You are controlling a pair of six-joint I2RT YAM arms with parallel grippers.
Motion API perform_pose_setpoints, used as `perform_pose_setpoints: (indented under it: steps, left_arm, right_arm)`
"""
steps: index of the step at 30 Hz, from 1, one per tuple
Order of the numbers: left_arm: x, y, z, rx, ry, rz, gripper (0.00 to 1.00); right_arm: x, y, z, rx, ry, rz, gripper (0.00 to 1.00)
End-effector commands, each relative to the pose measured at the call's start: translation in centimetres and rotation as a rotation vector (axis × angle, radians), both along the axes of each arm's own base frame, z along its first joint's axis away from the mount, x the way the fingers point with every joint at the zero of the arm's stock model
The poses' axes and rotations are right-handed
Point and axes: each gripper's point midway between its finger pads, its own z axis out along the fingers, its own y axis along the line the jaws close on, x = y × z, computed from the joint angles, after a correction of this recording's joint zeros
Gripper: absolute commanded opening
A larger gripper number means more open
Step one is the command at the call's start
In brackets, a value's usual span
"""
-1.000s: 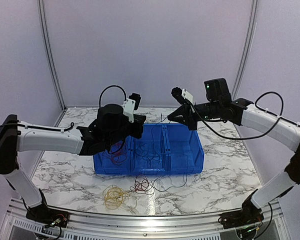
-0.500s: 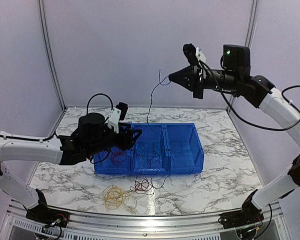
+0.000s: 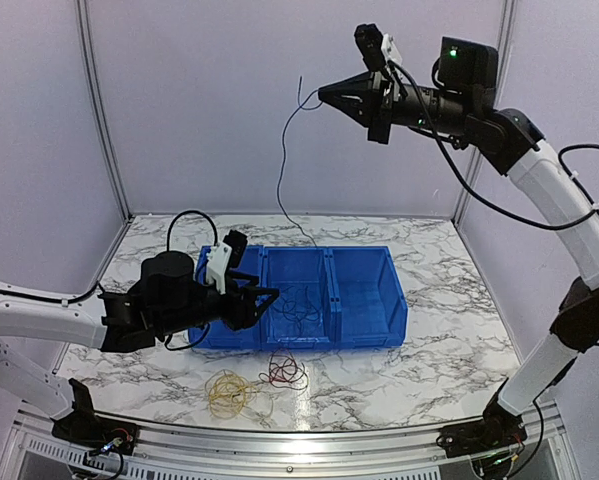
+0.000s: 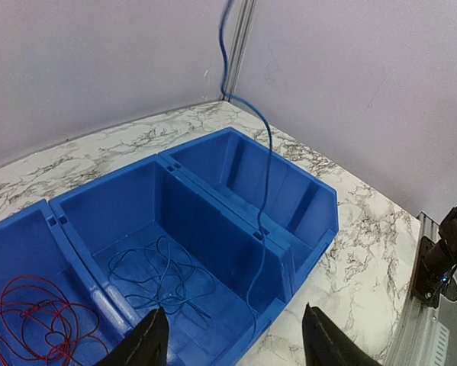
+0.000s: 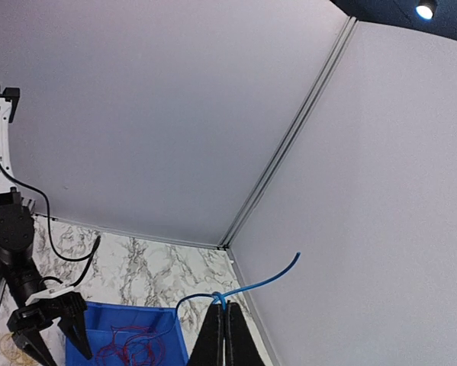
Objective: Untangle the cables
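At the far left, the left fingers (image 4: pixel 153 341) are spread apart with nothing between them, low over the left end of the blue bin (image 3: pixel 369 332). In the bin's left compartment a red cable (image 4: pixel 30 324) lies as a loose coil on its own, which we take as sorted. On the counter (image 3: pixel 449 340) in front of the bin sits a yellow cable (image 3: pixel 227 392), also coiled apart from the rest; just to its right lies a small red-and-dark tangle (image 3: pixel 287 372), which we judge not yet parted. The middle compartment holds dark blue loops (image 4: pixel 163 274) spread over its floor. A thin blue cable (image 4: pixel 268 171) hangs from high above the bin, its loose lower end over the bin's front edge. The right compartment shows no wire. High at the upper right, the right fingers (image 5: pixel 215 347) are pinched together on the blue cable's top, a short free end sticking out beyond them. We put the task at partway: two colours lie apart, while the lifted strand hangs clear and has only to be laid down, and the tangle on the counter remains to be separated.
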Motion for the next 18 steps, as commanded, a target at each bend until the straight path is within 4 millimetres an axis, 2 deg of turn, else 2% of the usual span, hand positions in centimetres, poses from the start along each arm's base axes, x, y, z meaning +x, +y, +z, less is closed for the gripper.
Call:
perform_pose_setpoints:
  steps: [1,3,7,16,18]
  left_arm:
    - [-1.3,0.8,-0.6,-0.033,0.032,0.015,0.62]
    - [-1.9,1.3,-0.9,-0.035,0.036,0.021,0.62]
    - [-2.9,2.6,-1.1,-0.05,0.035,0.037,0.62]
    - [-3.2,7.5,0.4,-0.118,-0.031,0.154,0.63]
    - [-3.3,8.3,0.4,-0.128,-0.039,0.173,0.63]
  right_arm:
    - [1.5,-0.5,3.0,0.041,-0.094,-0.107,0.0]
    - [2.5,-0.3,2.7,0.027,-0.113,-0.142,0.0]
    - [4.8,0.5,-0.1,-0.018,-0.101,-0.194,0.0]
    - [9.6,2.2,-9.1,-0.137,-0.04,-0.3,0.0]
    - [10.6,2.8,-12.0,-0.17,-0.002,-0.301,0.0]
